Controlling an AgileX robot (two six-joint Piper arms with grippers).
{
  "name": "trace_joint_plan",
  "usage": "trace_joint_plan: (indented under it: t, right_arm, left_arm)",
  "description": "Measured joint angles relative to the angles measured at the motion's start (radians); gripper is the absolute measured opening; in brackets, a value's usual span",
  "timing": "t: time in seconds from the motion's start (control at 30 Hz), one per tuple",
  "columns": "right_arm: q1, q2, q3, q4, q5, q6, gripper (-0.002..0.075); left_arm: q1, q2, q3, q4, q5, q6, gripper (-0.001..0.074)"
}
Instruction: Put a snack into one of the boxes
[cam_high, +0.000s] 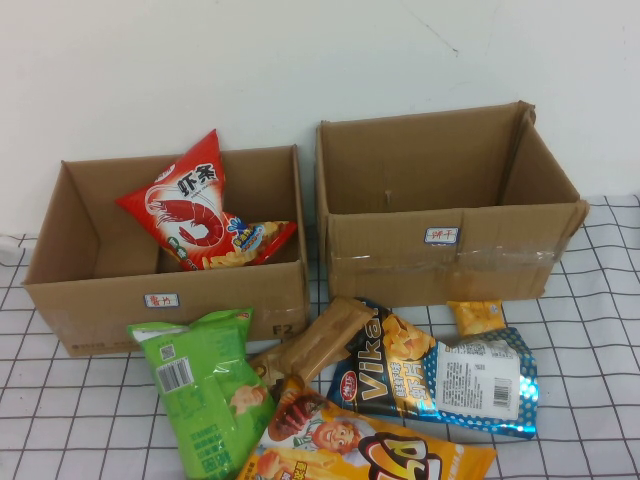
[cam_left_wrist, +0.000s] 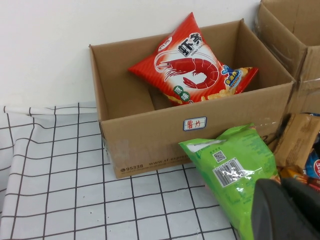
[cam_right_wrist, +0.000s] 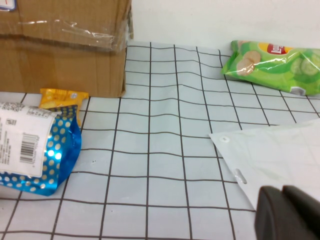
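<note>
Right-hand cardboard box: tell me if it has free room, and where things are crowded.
The right-hand brown cardboard box shows a bare interior. The left brown cardboard box is open and holds the red shrimp-chip bag. In front, the green bag, blue bag and yellow bag crowd together.

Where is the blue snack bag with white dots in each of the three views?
High view: the blue snack bag lies on the table in front of the right box.
Left wrist view: only a blue sliver shows at the picture's edge, too little to identify.
Right wrist view: its dotted end lies near the box corner.
Shared landmark: the small yellow packet beside it.
</note>
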Motion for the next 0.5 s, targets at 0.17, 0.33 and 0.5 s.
trace_joint_plan:
  t: [0.17, 0.33, 0.5]
  right_arm:
    - [0.000, 0.000, 0.000, 0.000, 0.001, 0.000, -0.0001]
    - [0.000, 0.000, -0.002, 0.000, 0.002, 0.000, -0.0001]
    - [0.000, 0.000, -0.002, 0.000, 0.003, 0.002, -0.0001]
  left_arm:
    - [0.011, -0.022, 0.042, 0.015, -0.046, -0.011, -0.0002]
    - [0.072, -0.104, 0.200, 0.022, -0.363, -0.028, -0.0002]
    - [0.150, -0.219, 0.432, -0.047, -0.683, -0.034, -0.0002]
